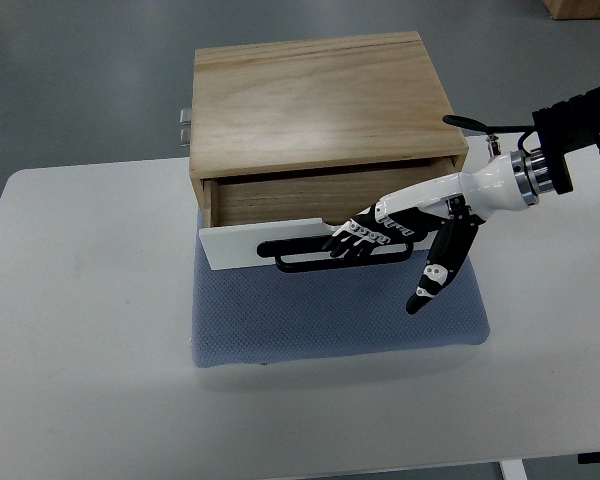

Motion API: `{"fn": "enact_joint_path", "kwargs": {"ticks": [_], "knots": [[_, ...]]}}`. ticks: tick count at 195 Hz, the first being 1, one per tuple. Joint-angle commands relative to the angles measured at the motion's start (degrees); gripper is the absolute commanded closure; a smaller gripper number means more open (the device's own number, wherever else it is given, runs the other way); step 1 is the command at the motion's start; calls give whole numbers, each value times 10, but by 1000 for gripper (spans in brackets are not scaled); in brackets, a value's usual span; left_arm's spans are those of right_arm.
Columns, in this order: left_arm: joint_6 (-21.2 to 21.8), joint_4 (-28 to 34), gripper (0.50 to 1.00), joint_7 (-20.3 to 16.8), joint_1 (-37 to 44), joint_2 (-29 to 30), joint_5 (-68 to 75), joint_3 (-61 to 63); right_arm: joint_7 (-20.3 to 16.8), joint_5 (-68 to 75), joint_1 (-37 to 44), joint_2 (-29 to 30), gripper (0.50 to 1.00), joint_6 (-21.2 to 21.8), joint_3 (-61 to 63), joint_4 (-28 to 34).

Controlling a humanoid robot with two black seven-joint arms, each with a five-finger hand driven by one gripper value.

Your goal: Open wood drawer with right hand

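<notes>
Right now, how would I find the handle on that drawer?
Find the wood box on the white table. Its drawer sticks out in front, with a white front panel. The handle is the black bar on that panel, where the right hand hooks its fingers.

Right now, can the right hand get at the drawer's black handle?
Probably yes: the right hand already lies over the black handle on the partly open drawer front, fingers apparently hooked on the bar, with nothing between them.
</notes>
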Motion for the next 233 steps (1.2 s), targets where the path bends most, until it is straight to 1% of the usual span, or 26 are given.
{"fn": "enact_joint_path", "kwargs": {"ticks": [1, 56, 79, 99, 130, 153, 178, 180, 201, 207, 211, 233], "knots": [[0, 0, 500, 0, 0, 0, 0, 0, -1, 14, 18, -13, 556, 0, 2, 0], [0, 0, 500, 0, 0, 0, 0, 0, -2, 115, 83, -64, 556, 0, 4, 0], [0, 0, 500, 0, 0, 0, 0, 0, 0, 143, 98, -76, 556, 0, 8, -17], [-1, 0, 500, 1, 0, 0, 0, 0, 5, 173, 80, -78, 556, 0, 52, -80], [0, 0, 500, 0, 0, 0, 0, 0, 5, 257, -26, -70, 556, 0, 175, -177], [0, 0, 500, 0, 0, 0, 0, 0, 5, 274, -123, -30, 556, 0, 288, -258], [0, 0, 500, 0, 0, 0, 0, 0, 5, 274, -216, 54, 558, 0, 414, -366], [0, 0, 500, 0, 0, 0, 0, 0, 5, 274, -216, 54, 558, 0, 414, -366], [0, 0, 500, 0, 0, 0, 0, 0, -1, 273, -277, 130, 558, 0, 516, -460], [0, 0, 500, 0, 0, 0, 0, 0, -2, 273, -286, 142, 558, 0, 533, -475], [0, 0, 500, 0, 0, 0, 0, 0, -2, 273, -299, 157, 556, 0, 553, -496], [0, 0, 500, 0, 0, 0, 0, 0, -3, 273, -316, 194, 558, 0, 581, -550]]}}
